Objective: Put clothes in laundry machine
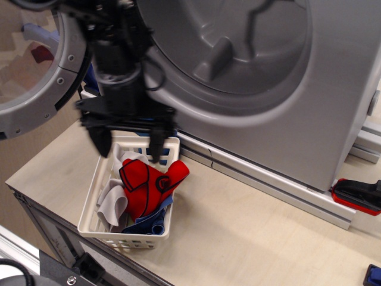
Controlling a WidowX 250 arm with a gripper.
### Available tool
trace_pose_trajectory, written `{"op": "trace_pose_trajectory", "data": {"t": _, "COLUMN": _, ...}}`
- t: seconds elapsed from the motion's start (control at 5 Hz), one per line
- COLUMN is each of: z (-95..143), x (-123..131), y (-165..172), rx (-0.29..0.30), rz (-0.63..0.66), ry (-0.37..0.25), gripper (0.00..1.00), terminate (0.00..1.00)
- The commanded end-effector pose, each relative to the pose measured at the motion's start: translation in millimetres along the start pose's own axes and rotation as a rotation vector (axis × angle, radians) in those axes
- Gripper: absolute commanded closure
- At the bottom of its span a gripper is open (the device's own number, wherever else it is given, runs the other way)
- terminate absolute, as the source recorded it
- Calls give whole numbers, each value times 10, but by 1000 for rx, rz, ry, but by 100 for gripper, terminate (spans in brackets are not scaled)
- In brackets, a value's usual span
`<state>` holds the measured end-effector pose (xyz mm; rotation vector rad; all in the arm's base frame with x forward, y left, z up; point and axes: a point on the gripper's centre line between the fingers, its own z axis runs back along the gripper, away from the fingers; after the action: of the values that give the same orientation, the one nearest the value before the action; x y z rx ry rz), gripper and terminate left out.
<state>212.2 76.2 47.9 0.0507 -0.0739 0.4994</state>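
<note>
The clothes lie in a white lattice basket (pixel 95 223) on the table: a red garment with black trim (pixel 147 182) on top, a white-grey piece (pixel 113 204) to its left, a blue piece (pixel 149 225) below. My black gripper (pixel 128 145) hangs open and empty over the basket's far end, its fingers spread, one finger (pixel 102 142) at the basket's left and the other near the red garment. It is motion-blurred. The laundry machine (pixel 268 77) stands behind with its grey drum mouth (pixel 232 47) open and its round door (pixel 36 65) swung to the left.
A metal rail (pixel 268 182) runs along the machine's base. A red and black tool (pixel 357 195) lies at the right on the wooden table (pixel 250 238). A blue object (pixel 373 275) sits at the bottom right corner.
</note>
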Motion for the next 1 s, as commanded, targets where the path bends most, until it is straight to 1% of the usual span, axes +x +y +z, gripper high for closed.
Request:
{"op": "trace_pose_trajectory", "data": {"t": 0.0, "z": -228, "x": 21, "y": 52, "rx": -27, "rz": 270, "ry": -2, "gripper": 0, "terminate": 0}}
{"op": "trace_pose_trajectory", "data": {"t": 0.2, "z": -309, "x": -2, "y": -6, "rx": -59, "rz": 355, "ry": 34, "gripper": 0, "terminate": 0}}
{"op": "trace_pose_trajectory", "data": {"t": 0.4, "z": -401, "x": -64, "y": -17, "rx": -33, "rz": 395, "ry": 57, "gripper": 0, "terminate": 0}}
{"op": "trace_pose_trajectory", "data": {"t": 0.6, "z": -610, "x": -102, "y": 26, "rx": -12, "rz": 420, "ry": 104, "gripper": 0, "terminate": 0}}
{"op": "trace_pose_trajectory", "data": {"t": 0.8, "z": -811, "x": -74, "y": 16, "rx": -15, "rz": 424, "ry": 80, "gripper": 0, "terminate": 0}}
